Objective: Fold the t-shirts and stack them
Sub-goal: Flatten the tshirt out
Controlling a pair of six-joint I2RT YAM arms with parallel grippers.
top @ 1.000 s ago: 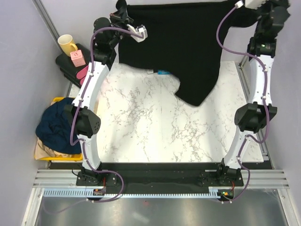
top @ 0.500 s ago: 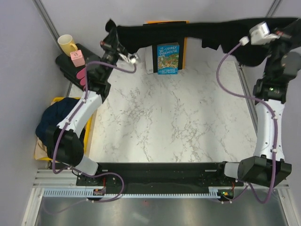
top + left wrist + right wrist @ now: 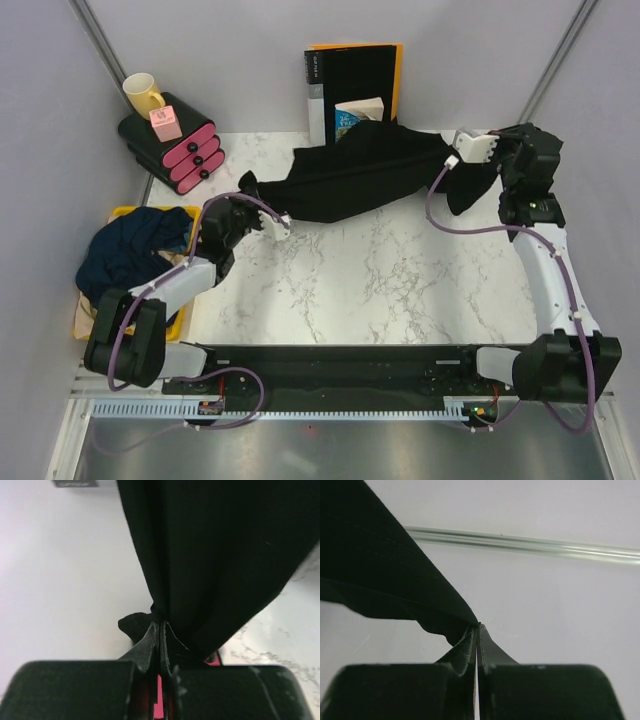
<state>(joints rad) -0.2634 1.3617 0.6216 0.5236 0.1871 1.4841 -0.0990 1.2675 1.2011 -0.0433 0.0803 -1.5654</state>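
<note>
Two arms reached over a white marbled tabletop (image 3: pixel 340 280). Across its far half a black t-shirt (image 3: pixel 360 180) hung bunched between them in a loose band, lower on the left and higher on the right. Whether its middle rested on the surface could not be told. Behind it a black binder with an orange back (image 3: pixel 360 70) stood against the rear wall. At the tabletop's left edge a dark navy t-shirt (image 3: pixel 125 255) lay crumpled in a yellow bin (image 3: pixel 122 212), with a bit of tan cloth (image 3: pixel 95 318) showing under it. In the far left corner sat a black set of drawers with pink fronts (image 3: pixel 185 150), carrying a yellow mug (image 3: pixel 143 93) and a small pink box (image 3: pixel 166 124). A book (image 3: pixel 357 110) leaned just in front of the binder, its lower part hidden by the shirt. The left gripper (image 3: pixel 161 626) was pinched fully closed on a fold at the black shirt's left end. The right gripper (image 3: pixel 477 626) was likewise clamped tight on the cloth's right end, where a flap hung below it.
</note>
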